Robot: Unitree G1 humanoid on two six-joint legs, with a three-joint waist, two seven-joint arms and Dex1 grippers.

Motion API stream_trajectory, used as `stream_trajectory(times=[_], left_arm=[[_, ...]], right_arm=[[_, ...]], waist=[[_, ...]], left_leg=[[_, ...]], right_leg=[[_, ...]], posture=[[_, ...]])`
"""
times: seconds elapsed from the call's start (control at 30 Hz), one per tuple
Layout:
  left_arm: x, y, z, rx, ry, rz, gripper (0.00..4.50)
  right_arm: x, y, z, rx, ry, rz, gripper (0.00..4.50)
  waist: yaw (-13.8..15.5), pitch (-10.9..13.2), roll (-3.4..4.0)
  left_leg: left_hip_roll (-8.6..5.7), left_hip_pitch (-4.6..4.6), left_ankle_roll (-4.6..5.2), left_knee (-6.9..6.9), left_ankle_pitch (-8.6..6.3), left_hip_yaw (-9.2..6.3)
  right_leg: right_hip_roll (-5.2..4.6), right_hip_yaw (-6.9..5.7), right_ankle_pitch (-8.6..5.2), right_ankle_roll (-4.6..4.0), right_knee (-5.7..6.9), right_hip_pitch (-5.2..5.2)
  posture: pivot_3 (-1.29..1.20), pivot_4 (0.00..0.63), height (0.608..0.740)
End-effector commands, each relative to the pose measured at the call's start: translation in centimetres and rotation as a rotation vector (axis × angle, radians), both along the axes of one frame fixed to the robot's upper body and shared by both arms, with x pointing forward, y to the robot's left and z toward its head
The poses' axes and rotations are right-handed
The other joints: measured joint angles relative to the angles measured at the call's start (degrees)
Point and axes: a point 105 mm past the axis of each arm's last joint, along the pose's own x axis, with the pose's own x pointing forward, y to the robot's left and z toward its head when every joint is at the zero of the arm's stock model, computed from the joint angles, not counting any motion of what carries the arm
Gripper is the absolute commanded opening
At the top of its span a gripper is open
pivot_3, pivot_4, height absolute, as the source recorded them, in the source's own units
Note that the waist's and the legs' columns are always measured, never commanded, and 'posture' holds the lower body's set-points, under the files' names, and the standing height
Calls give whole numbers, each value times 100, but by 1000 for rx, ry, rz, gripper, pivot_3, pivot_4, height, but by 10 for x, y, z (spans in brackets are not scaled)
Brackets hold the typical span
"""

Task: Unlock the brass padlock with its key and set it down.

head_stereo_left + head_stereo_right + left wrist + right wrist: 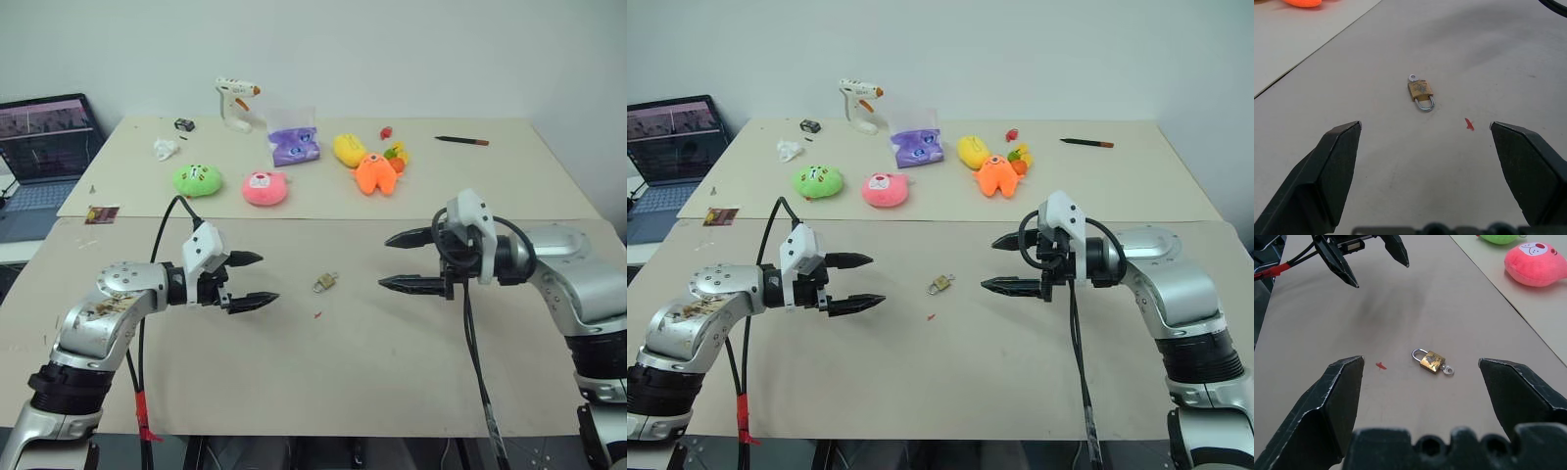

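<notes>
1. Left wrist view: the brass padlock [1421, 93] is seen lying flat on the desk [1400, 176], shackle closed, the key [1413, 78] at its base; nothing is judged done yet.
2. Both the left gripper [254, 281] and the right gripper [404, 261] are spread wide and empty, with the padlock between them, well apart from all fingers.

The robot had two shiny silver metal arms with round joints and black rings. Each ended in a small white box and a black two-fingered left gripper [250, 280] or right gripper [405, 260]. Black cables looped along both arms. Red tape wrapped the left cable.
</notes>
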Motion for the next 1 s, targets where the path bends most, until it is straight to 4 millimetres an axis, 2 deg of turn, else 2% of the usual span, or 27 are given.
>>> stream_trajectory(times=[0.03, 0.13, 0.3, 0.47, 0.6, 1.0], left_arm=[[6, 0, 15, -23, -73, 82, 4500], [17, -35, 21, -98, -203, 194, 4500], [21, -50, 22, -218, -236, 359, 4500], [20, -69, 2, -195, -211, 419, 4500], [24, -92, -13, -207, -142, 412, 4500], [29, -111, -55, -166, -25, 367, 4500]], right_arm=[[3, 4, 8, 18, -42, -6, 4422], [11, 5, 3, 47, -47, -70, 4422], [9, 6, 1, 63, -46, -98, 4422], [7, 3, -1, 72, -51, -129, 4422], [6, -1, -2, 70, -48, -148, 4422], [3, -10, 1, 60, -60, -192, 4422]], waist=[[9, 0, 0], [48, 2, -3], [68, 3, -6], [63, 3, -6], [85, 3, -6], [92, 2, -6]], left_leg=[[0, 0, 0, 0, 0, 0], [-1, 6, 0, 1, 0, 0], [-2, -4, -1, 11, 1, 0], [-3, -3, -1, 11, 1, 4], [-3, 2, -4, 11, 3, 5], [-2, 6, -4, 11, 3, 11]], right_leg=[[0, 0, 0, 0, 0, 0], [-1, 2, 0, 0, -1, 7], [-1, 0, 3, 4, 2, 1], [-2, 6, 3, 4, 2, 3], [-1, 5, 3, 5, 3, 9], [-1, 7, 4, 5, 4, 11]], posture=[[0, 150, 740], [0, 150, 740], [0, 150, 740], [0, 150, 740], [0, 150, 740], [0, 150, 740]])
